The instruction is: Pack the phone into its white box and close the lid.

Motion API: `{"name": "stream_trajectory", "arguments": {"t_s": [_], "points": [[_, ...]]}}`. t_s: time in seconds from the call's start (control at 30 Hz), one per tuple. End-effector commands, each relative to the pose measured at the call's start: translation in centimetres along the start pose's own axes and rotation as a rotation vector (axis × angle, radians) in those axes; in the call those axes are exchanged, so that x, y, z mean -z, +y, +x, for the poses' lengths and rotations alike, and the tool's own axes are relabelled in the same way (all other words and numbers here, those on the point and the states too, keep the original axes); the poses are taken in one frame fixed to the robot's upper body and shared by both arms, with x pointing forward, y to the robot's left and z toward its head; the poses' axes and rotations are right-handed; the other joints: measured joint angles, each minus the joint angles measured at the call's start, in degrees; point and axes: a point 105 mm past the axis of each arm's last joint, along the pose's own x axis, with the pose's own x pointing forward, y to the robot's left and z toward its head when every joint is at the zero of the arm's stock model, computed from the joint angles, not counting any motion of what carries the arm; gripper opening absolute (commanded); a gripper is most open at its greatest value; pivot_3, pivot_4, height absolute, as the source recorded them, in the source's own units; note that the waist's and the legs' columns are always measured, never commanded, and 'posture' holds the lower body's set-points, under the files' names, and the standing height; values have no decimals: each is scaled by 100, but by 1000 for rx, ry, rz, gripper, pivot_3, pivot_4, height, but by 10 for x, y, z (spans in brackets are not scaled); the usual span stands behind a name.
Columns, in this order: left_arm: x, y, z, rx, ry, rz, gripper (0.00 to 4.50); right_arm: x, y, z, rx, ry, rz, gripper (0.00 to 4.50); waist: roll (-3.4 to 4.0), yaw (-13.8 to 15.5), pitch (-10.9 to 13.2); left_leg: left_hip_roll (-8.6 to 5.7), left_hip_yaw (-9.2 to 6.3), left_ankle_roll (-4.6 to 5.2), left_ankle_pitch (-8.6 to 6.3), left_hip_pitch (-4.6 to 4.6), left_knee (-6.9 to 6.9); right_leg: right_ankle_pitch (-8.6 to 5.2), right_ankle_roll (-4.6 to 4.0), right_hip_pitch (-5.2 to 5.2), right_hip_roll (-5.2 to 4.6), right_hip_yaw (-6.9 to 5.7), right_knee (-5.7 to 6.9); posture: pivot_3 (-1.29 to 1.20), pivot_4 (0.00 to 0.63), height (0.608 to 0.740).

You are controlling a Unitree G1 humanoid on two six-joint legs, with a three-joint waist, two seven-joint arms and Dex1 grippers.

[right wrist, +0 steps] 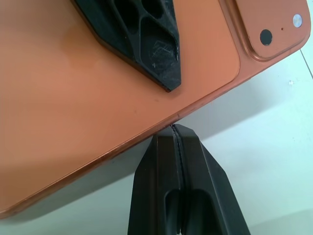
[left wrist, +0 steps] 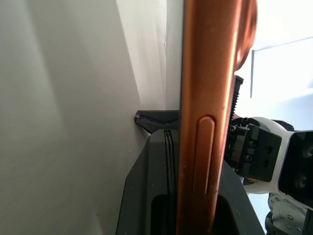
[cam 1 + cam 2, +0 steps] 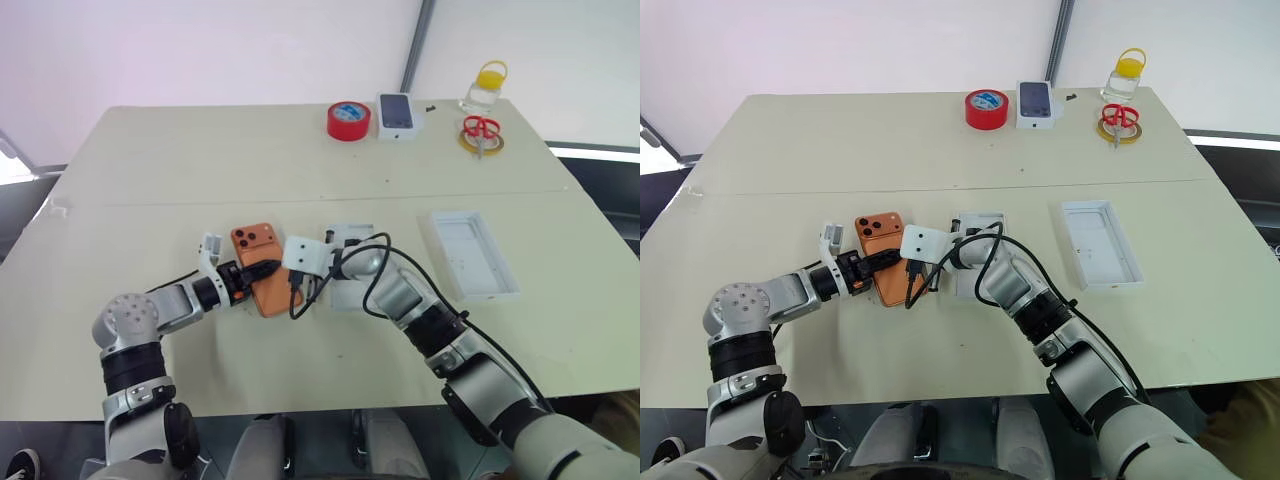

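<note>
Centrally on the beige table [image 3: 150, 170], toward its near edge, lies the orange phone [image 3: 262, 270], camera side up. Right of it sits the white box [image 3: 350, 268], then the lid [image 3: 470, 255] nearer the right edge. Left gripper [image 3: 268, 268] clamps the phone's edge; right gripper [image 1: 177, 129], fingers pressed together, touches its rim.

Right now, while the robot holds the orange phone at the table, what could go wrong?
1. The left end effector pinches the phone only across its thickness; it may slip or twist when lifted.
2. The shut right end effector presses its tips against the phone's edge; pushing more could knock the phone from the grip.
3. The white box lies under the right arm and its loose black cable, which could drag it.
</note>
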Motion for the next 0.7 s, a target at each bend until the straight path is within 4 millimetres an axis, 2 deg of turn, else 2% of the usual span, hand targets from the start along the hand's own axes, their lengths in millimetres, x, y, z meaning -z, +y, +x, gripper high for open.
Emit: {"name": "stream_trajectory", "arguments": {"t_s": [0.03,0.23,0.33,0.47,0.57,0.7], "points": [[-3,-5,-4,34,-20,-11,65,-6,2,-4,-18,-49,54,0,-1,3,1,0,0,0,0,0,0,0,0,0,0,0,0,0,150,740],[-15,-18,-8,112,-88,-59,65,-48,-15,-43,-62,-330,284,0,-20,13,26,0,-1,1,0,-12,0,4,6,-9,-1,0,-1,0,150,740],[-19,-26,-10,161,-99,-69,0,-62,-16,-74,-153,-479,367,896,-30,25,47,2,-6,1,0,-16,0,4,6,-12,0,-3,-1,0,150,740],[-20,-29,-10,161,-98,-42,0,-30,2,-92,-179,-350,219,2865,-40,59,54,-4,-11,2,-2,-22,0,4,7,-8,-3,-12,-12,0,150,740],[-18,-31,-7,158,-82,-14,0,-3,20,-112,-226,-265,140,2865,-42,59,58,-7,-11,5,-3,-45,1,4,6,-13,-4,-16,-38,0,150,740],[-17,-32,-5,164,-69,-15,0,17,32,-124,-237,-220,125,2865,-46,24,61,-4,-6,5,-2,-77,1,6,9,-43,-2,-16,-49,0,150,740]]}}
